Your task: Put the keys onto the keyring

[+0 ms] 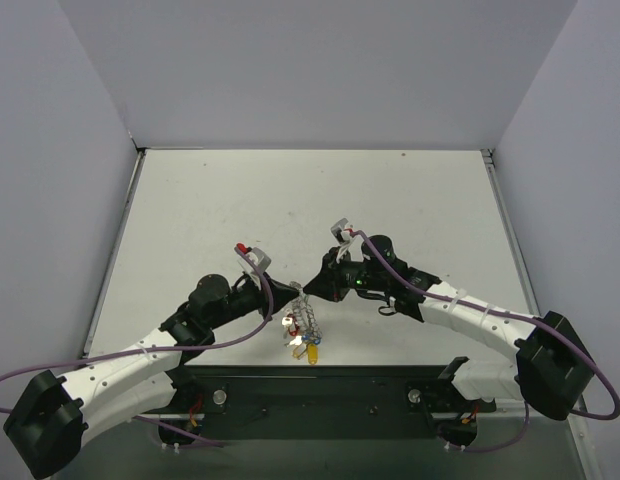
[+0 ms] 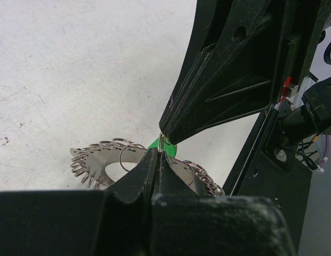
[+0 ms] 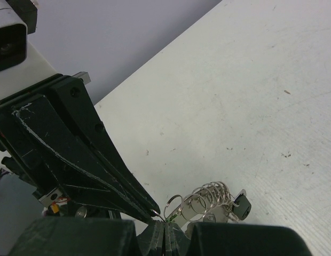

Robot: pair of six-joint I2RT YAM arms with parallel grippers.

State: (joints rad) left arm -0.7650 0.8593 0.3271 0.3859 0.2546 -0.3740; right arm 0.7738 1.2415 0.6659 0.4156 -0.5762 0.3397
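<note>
My two grippers meet tip to tip a little above the table's near middle. The left gripper [image 1: 293, 290] [image 2: 157, 153] is shut on a small wire loop of the keyring [image 1: 306, 322] [image 2: 99, 157] [image 3: 208, 198], a silver ring fringed with loops that hangs below both tips. The right gripper [image 1: 312, 285] [image 3: 165, 228] is shut on a green-headed key [image 2: 168, 148] right at that loop. Red [image 1: 290, 321], blue [image 1: 298, 345] and yellow [image 1: 312, 352] keys dangle from the ring. A black-headed key [image 3: 241, 204] hangs at the ring's far side.
The black mounting plate [image 1: 320, 395] with both arm bases runs along the near edge, just under the hanging ring. Purple cables [image 1: 230, 343] loop off each arm. Grey walls [image 1: 320, 70] close in the white table [image 1: 320, 200] on three sides.
</note>
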